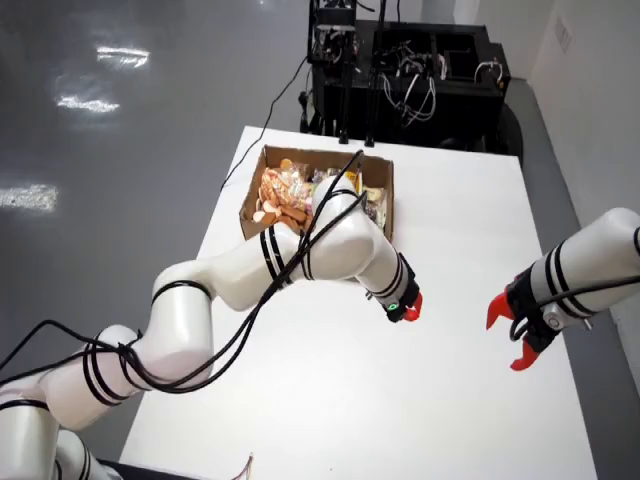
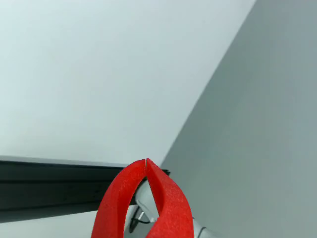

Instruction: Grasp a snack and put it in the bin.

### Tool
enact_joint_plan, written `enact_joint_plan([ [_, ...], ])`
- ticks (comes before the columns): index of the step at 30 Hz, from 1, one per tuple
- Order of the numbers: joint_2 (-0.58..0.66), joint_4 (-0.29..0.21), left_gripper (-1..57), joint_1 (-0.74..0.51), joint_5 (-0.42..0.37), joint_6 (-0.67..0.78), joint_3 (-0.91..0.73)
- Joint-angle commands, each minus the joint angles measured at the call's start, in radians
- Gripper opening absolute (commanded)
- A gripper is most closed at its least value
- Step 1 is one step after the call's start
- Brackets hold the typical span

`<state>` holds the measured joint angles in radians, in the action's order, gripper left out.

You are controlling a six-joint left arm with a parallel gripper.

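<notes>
Above the bare white table (image 1: 330, 400), the hand (image 2: 146, 161) hangs closed, holding nothing.

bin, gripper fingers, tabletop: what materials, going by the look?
Bin: looks like brown corrugated cardboard, matte, with raw folded walls. Gripper fingers: red, smooth, uniformly coloured, probably moulded or printed plastic; tips meet, nothing between them. Table: white, flat, slight sheen, likely laminate or painted board; cannot tell which.
</notes>
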<state>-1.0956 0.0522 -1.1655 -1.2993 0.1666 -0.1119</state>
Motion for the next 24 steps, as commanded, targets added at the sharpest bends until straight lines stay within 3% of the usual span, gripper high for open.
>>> enact_joint_plan([
  [1, -0.071, 0.000, -0.2, 0.000, -0.001, -0.011, 0.129],
  [9, -0.126, 0.000, -0.2, 0.000, -0.003, -0.031, 0.230],
  [24, -0.137, 0.000, -0.2, 0.000, -0.003, -0.036, 0.251],
])
